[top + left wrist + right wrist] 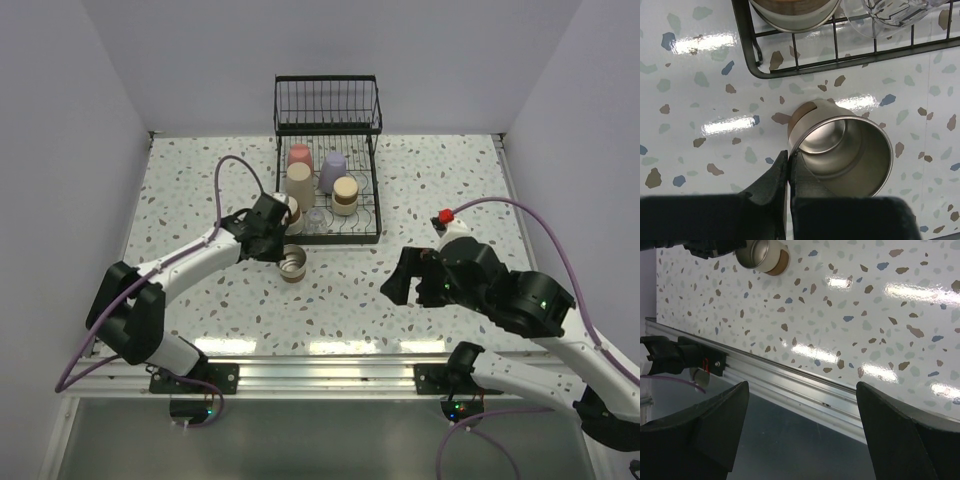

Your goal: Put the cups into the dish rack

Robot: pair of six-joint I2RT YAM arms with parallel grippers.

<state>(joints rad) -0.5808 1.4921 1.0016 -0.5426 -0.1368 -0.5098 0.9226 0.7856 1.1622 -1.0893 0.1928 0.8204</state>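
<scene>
A brown cup with a shiny metal inside (pixel 850 150) stands upright on the table just in front of the dish rack (pixel 805 67), its mouth facing up. That gripper is shut on the cup's rim, one finger inside the wall and one outside. From above, the same cup (pixel 293 263) sits by the left gripper (pixel 272 238), near the black wire dish rack (pixel 365 228). In the rack stand a pink cup (pixel 299 156), a lavender cup (pixel 333 168), a beige cup (pixel 299 185), a brown cup (pixel 345 195) and a clear cup (pixel 316 218). My right gripper (pixel 802 390) is open and holds nothing.
The rack's upright basket (pixel 328 100) stands against the back wall. The right gripper (pixel 405 280) hovers over the table's near right part, behind the aluminium rail (pixel 805 385) at the front edge. White walls close in the left, right and back.
</scene>
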